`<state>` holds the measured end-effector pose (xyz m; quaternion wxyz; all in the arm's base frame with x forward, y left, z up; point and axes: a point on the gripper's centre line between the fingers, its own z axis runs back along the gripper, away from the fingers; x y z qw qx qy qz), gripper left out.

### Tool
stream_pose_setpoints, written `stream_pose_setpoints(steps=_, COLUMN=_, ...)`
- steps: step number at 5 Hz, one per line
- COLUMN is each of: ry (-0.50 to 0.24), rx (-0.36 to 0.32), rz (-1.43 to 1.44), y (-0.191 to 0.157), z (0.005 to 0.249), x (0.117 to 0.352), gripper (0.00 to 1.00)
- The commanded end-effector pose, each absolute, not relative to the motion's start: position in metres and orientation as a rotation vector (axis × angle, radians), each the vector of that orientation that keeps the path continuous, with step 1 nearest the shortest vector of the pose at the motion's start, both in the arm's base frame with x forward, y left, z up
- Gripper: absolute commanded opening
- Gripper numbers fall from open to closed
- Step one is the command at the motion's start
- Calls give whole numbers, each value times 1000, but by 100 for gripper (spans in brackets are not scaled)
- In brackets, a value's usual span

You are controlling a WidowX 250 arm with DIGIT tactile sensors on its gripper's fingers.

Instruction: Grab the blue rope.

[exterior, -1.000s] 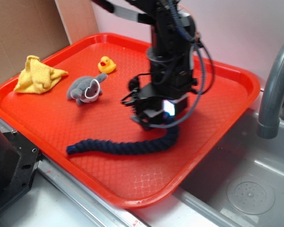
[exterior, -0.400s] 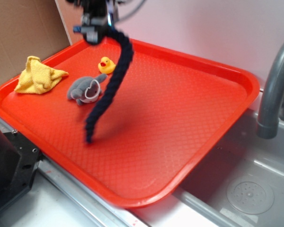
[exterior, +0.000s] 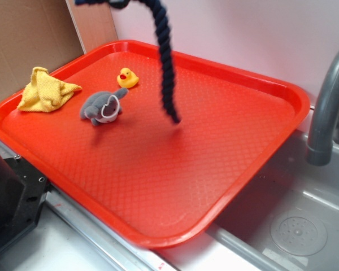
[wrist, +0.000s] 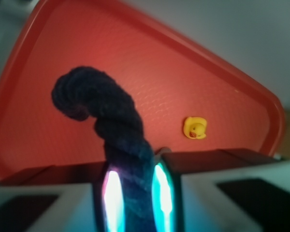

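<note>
The blue rope hangs from the top edge of the exterior view, its loose end dangling clear above the middle of the red tray. Almost all of the gripper is above the frame there. In the wrist view my gripper is shut on the blue rope, the dark twisted strand pinched between the two glowing pads, one short end curling up past them.
On the tray's far left lie a yellow cloth, a grey plush toy and a small yellow rubber duck. A grey faucet and a sink basin are at the right. Cardboard stands behind.
The gripper closed on the rope lying on the tray and lifted it up and to the back left. The rope now hangs free, swinging to the right, off the tray surface.
</note>
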<state>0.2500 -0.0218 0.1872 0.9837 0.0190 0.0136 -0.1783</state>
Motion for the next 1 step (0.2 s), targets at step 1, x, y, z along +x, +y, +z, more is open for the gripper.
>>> stream_pose_setpoints(steps=1, ry=-48, rx=88, rz=-176, y=-71, z=199, x=228, gripper=0)
